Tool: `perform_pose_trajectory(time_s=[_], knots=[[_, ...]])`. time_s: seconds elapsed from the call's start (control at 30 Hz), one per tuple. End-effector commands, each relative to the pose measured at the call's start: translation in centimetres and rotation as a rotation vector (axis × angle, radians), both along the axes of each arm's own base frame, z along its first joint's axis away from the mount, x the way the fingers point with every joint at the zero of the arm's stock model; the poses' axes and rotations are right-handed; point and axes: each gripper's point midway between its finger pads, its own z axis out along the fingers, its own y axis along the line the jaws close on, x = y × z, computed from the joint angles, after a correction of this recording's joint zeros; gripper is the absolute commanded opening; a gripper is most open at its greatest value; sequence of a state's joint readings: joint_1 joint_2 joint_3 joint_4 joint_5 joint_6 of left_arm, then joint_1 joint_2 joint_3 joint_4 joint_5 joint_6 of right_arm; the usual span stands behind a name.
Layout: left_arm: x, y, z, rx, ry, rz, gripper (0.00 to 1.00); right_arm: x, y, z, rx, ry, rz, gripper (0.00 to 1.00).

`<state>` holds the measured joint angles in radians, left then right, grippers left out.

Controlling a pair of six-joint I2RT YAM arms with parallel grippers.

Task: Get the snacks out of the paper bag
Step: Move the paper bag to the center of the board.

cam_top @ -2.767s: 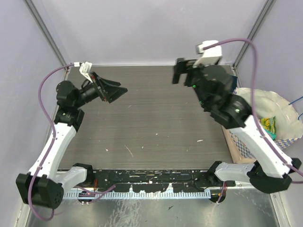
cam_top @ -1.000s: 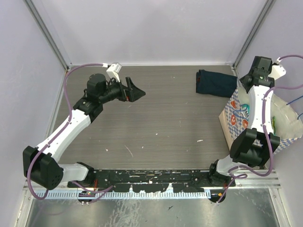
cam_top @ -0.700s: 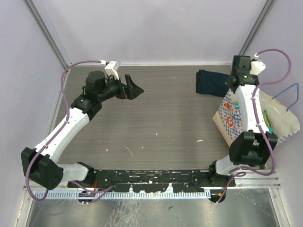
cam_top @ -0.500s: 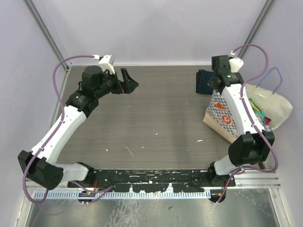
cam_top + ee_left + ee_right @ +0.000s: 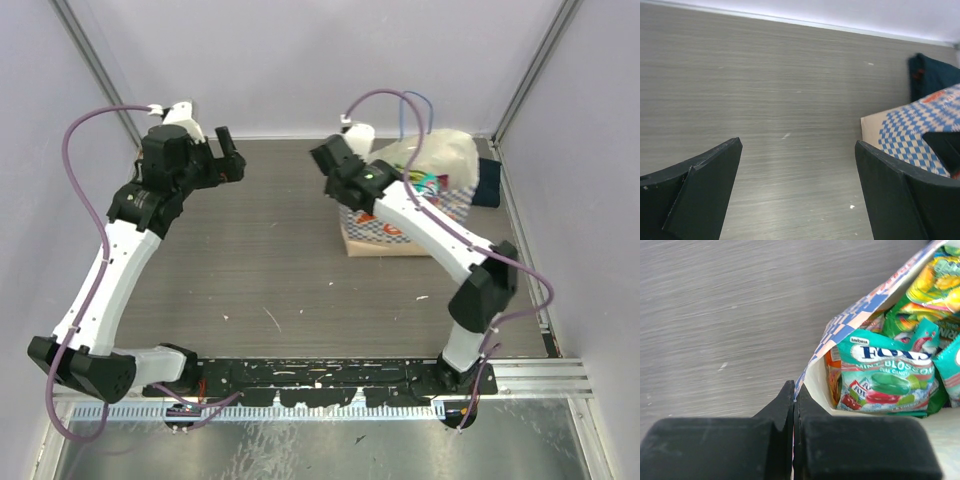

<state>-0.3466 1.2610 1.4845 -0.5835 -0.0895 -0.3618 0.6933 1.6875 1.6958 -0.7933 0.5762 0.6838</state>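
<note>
Now right fingers pinch the paper bag rim, snacks inside.

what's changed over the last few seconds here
The right gripper shut on the rim of the paper bag and dragged it left, from the right edge of the table toward its middle. The left gripper drew back toward the far-left corner, still open. The snacks stayed inside; the navy cloth looks unmoved.
</note>
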Motion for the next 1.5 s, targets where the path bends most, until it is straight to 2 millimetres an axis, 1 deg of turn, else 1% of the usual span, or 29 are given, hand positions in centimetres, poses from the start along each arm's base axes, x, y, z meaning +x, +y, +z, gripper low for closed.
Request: perform_pose_trajectory(time_s=[0.0,0.1,0.17,0.2,0.23,0.27,0.3,0.4,0.43,0.47,0.5,0.53,0.57,0.6,0.67,0.7,0.77,0.8,0.83,0.87,0.9,0.93,1.0,1.03,1.1,1.17,1.27,1.37,1.47], knots=[[-1.1,6.5,0.8,0.035,0.026,0.202,0.98,1.4,10.6,6.1,0.181,-0.201,0.113,0.0],[-1.8,8.8,0.7,0.006,0.037,0.257,0.98,2.6,15.4,5.9,0.166,-0.211,0.199,0.0],[-1.9,9.1,0.3,-0.01,0.047,0.261,0.98,4.0,17.6,5.7,0.146,-0.223,0.266,0.01],[-1.8,9.1,0.1,-0.013,0.054,0.262,0.98,4.9,18.5,5.0,0.115,-0.225,0.299,0.02],[-1.7,9.1,-0.4,-0.017,0.067,0.261,0.98,5.6,19.3,5.2,0.102,-0.237,0.352,0.04],[-1.6,8.8,-0.8,-0.024,0.079,0.255,0.98,6.4,19.4,5.5,0.093,-0.245,0.382,0.06],[-1.3,8.6,-1.3,-0.033,0.095,0.25,0.98,7.2,19.3,6.3,0.111,-0.258,0.403,0.07],[-0.5,8.2,-2.5,-0.037,0.131,0.246,0.98,9.5,17.6,7.0,0.198,-0.233,0.491,0.1],[-0.2,8.1,-2.7,-0.037,0.135,0.241,0.98,9.9,17.0,7.5,0.232,-0.23,0.536,0.15],[0.1,8.0,-2.7,-0.036,0.136,0.235,0.98,9.8,16.7,8.3,0.256,-0.235,0.588,0.32],[0.3,7.8,-2.3,-0.04,0.125,0.227,0.98,9.3,16.4,9.4,0.251,-0.256,0.639,0.53],[1.1,7.5,-3.0,-0.039,0.143,0.217,0.98,8.5,16.3,10.7,0.246,-0.279,0.676,0.77],[1.6,7.0,-2.8,-0.045,0.139,0.198,0.98,7.5,16.3,11.3,0.213,-0.293,0.717,0.95],[2.0,6.5,-2.4,-0.047,0.13,0.177,0.98,6.0,16.7,12.5,0.195,-0.318,0.755,0.99],[2.9,5.0,-1.3,-0.047,0.101,0.129,0.98,3.3,16.7,15.6,0.185,-0.39,0.803,1.0],[3.4,4.0,-0.7,-0.042,0.082,0.096,0.98,2.1,16.5,16.8,0.195,-0.418,0.81,1.0],[4.2,1.6,0.2,-0.003,0.05,0.018,0.98,0.1,15.1,19.7,0.234,-0.486,0.794,1.0],[4.4,0.5,0.6,0.022,0.039,-0.015,0.98,-0.6,14.1,20.7,0.244,-0.511,0.771,1.0],[4.6,-0.6,1.0,0.05,0.026,-0.044,0.98,-1.1,12.8,20.9,0.236,-0.524,0.735,1.0],[4.8,-1.7,1.1,0.08,0.022,-0.072,0.98,-1.8,10.5,22.5,0.228,-0.566,0.668,1.0],[5.0,-2.5,1.3,0.11,0.013,-0.09,0.98,-1.8,8.6,23.0,0.203,-0.585,0.594,1.0],[5.3,-3.4,1.1,0.136,0.013,-0.113,0.98,-1.7,6.0,23.3,0.165,-0.601,0.491,1.0],[5.8,-4.6,0.6,0.175,0.012,-0.141,0.98,-1.6,2.1,22.6,0.096,-0.584,0.376,1.0],[6.2,-5.1,0.4,0.19,0.01,-0.152,0.98,-1.2,0.2,21.6,0.05,-0.55,0.316,1.0],[7.0,-5.6,0.0,0.212,0.007,-0.162,0.98,-0.4,-3.2,18.9,-0.062,-0.456,0.215,1.0],[7.9,-6.2,-0.4,0.226,0.006,-0.173,0.98,0.6,-5.4,15.9,-0.137,-0.356,0.168,1.0],[9.6,-6.7,-1.4,0.268,0.018,-0.168,0.98,1.9,-6.5,12.2,-0.208,-0.264,0.141,1.0],[11.1,-6.7,-2.3,0.327,0.032,-0.147,0.98,3.6,-7.4,9.9,-0.242,-0.213,0.11,1.0],[12.1,-7.1,-3.5,0.352,0.06,-0.16,0.98,5.3,-7.0,7.9,-0.246,-0.167,0.13,1.0]])
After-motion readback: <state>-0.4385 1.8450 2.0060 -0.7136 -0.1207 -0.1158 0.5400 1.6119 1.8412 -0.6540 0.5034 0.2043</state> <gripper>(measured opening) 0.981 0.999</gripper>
